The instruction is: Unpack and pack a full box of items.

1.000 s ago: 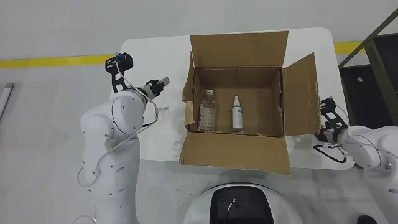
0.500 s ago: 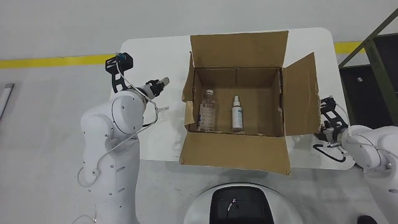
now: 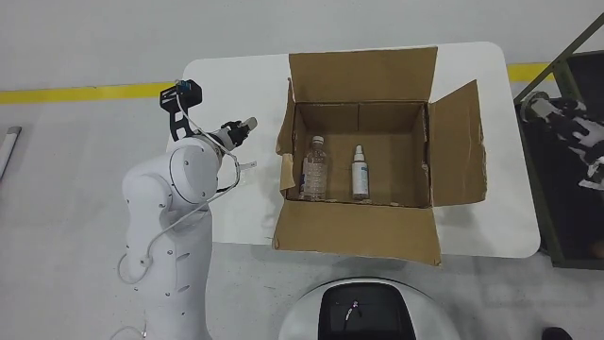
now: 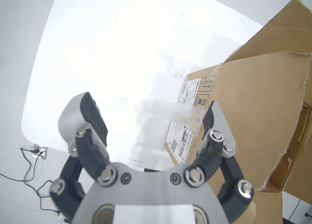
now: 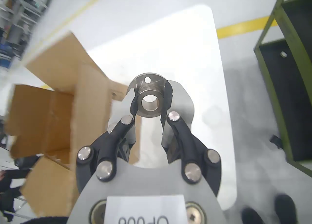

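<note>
Cardboard box (image 3: 363,76) stands open on the worktop (image 3: 236,85) with a clear bottle (image 3: 314,168) and a spray bottle (image 3: 360,172) lying side by side on its floor. Both are judged light, rigid and smooth-walled, best taken across the mid-body rather than at the cap. Right gripper (image 5: 150,96) is closed to a narrow gap on the neck of a metal flanged bushing (image 5: 149,102), a dense, hard, slippery part, off the worktop's right side near the green-framed rack (image 5: 280,13). Left gripper (image 4: 150,108) hangs wide open near the box's left flap, clamping nothing.
</note>
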